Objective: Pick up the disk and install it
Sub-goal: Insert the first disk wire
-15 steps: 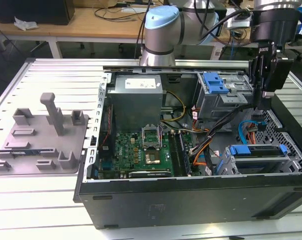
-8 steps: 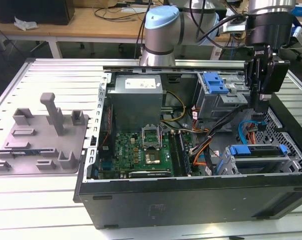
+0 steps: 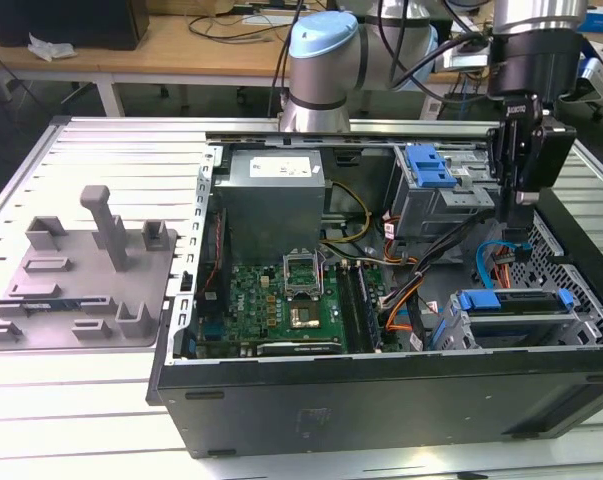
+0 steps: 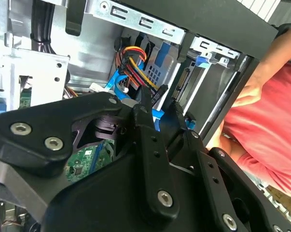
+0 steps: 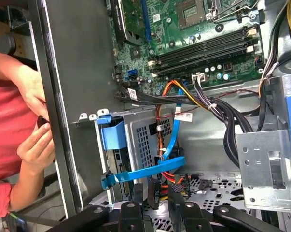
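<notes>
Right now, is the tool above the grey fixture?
No: in the exterior view the tool hangs over the open computer case, well to the exterior view's right of the grey fixture.

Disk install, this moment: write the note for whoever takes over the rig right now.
Gripper: fingers partly closed with a black cable connector between them, hanging over the cables inside the open case.
Disk: appears to sit in the drive cage at the exterior view's lower right, blue rails showing, label hidden.
Done: pick-up, and apparently insertion.
Left: full seating cannot be confirmed.
Caution: a person's hand is at the case wall.
</notes>
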You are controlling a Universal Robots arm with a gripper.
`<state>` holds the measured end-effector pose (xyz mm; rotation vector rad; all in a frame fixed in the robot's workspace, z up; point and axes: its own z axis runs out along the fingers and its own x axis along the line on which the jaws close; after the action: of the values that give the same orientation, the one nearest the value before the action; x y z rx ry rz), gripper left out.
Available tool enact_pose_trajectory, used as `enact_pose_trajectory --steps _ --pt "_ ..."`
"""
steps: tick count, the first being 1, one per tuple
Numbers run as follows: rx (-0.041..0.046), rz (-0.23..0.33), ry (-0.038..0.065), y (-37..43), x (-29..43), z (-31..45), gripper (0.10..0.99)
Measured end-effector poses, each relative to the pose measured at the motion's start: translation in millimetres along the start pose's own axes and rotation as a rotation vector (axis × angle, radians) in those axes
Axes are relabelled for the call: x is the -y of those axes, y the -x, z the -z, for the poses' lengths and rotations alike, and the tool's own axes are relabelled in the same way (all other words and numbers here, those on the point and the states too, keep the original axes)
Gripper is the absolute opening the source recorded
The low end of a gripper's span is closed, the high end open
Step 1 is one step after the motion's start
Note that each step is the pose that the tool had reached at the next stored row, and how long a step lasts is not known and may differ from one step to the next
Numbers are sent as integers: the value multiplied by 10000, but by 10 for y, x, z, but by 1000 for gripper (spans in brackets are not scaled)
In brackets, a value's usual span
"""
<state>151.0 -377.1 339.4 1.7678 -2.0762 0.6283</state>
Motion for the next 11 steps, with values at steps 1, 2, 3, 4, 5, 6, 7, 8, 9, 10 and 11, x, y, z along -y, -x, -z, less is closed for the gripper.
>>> enact_pose_trajectory --steps 1,2,3,4,5,6,7,8,9,10,11 --pt "-9 1 -2 3 3 -4 341" --pt "-21 1 -4 5 8 -7 341" --pt "-45 1 -8 11 20 -14 341" --pt "-52 1 -9 15 23 -19 341" --pt "-55 1 -9 18 23 -25 341" --pt "-58 0 -9 20 22 -37 341" --pt "-61 -3 -10 23 22 -49 341" --pt "-66 -6 -12 25 22 -58 341" --pt "-79 -9 -16 27 21 -64 341" --pt "-95 -11 -22 29 21 -68 341" --pt "-107 -14 -26 31 20 -71 341"
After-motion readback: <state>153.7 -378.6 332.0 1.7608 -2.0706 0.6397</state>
